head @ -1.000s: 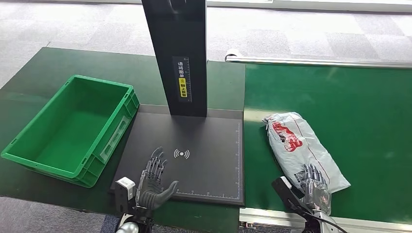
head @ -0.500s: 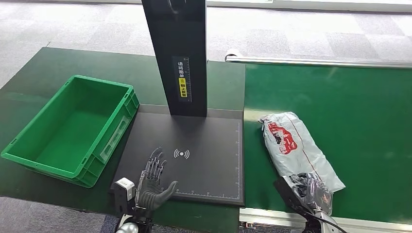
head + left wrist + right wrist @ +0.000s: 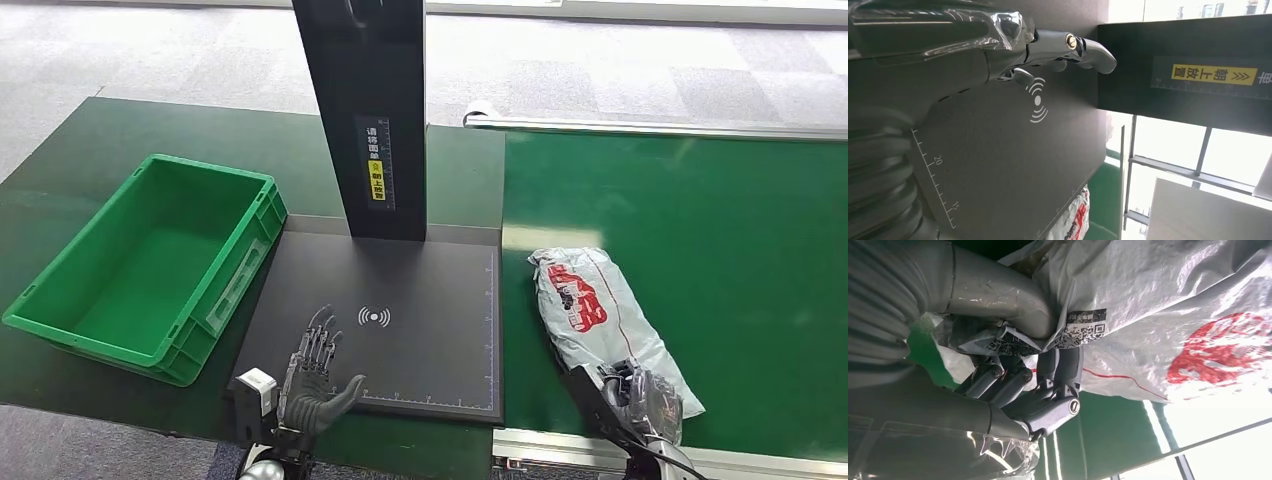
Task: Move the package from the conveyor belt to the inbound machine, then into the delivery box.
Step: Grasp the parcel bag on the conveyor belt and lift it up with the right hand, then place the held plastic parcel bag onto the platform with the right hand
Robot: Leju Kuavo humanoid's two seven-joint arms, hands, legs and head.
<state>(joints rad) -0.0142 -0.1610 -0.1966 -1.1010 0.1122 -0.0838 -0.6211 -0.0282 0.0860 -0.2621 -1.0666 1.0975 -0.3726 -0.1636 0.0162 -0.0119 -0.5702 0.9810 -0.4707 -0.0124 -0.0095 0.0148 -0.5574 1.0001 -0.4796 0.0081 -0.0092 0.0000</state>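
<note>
Package (image 3: 600, 315): grey-white plastic mailer with red print, lying lengthwise on the green conveyor belt (image 3: 720, 240), just right of the scanner plate. Its near end is bunched up in my right hand (image 3: 645, 395). The head view shows only crumpled film over my dark fingers; the right wrist view shows the grasp plainly: my thumb (image 3: 998, 295) presses the film from one side, my fingers (image 3: 1058, 375) curl under it, and a barcode label (image 3: 1087, 326) is creased between them.

Inbound machine (image 3: 395, 320): black flat plate with a white wireless symbol and ruled edges, with a black upright column (image 3: 365, 110) at its far side carrying a yellow label.

My left hand (image 3: 312, 375): over the near edge of the plate, fingers spread, nothing in them. Its wrist view adds the symbol just beyond my fingertips.

Delivery box (image 3: 150, 265): green crate on the dark table, left of the plate.
</note>
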